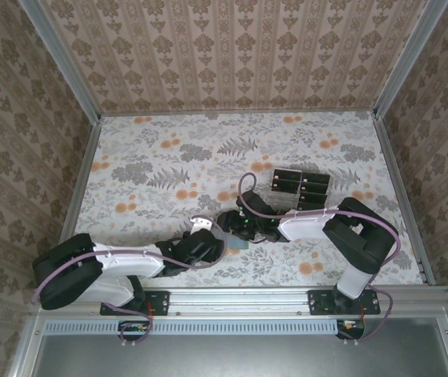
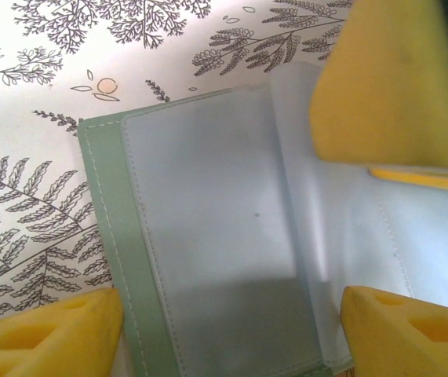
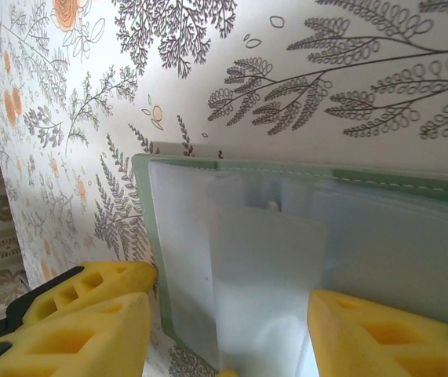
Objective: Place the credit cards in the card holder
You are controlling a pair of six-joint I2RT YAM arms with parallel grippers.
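Observation:
The card holder (image 2: 208, 196), a pale sage-green wallet, lies open on the flowered table with its clear sleeves up. My left gripper (image 2: 231, 334) straddles its near half, open, one yellow fingertip (image 2: 43, 330) at the green edge and the other over the sleeves. One finger (image 2: 388, 78) of the right gripper presses on a sleeve page from the far side. In the right wrist view the card holder (image 3: 141, 204) has one clear sleeve standing up between the open right gripper (image 3: 235, 330). From above, both grippers (image 1: 222, 239) (image 1: 237, 226) meet over the card holder (image 1: 235, 243). The black credit cards (image 1: 300, 187) sit behind them.
The cards rest in a clear tiered rack (image 1: 318, 196) right of the table's middle. Patterned walls close the table at the back and both sides. A metal rail (image 1: 231, 297) with the arm bases runs along the near edge.

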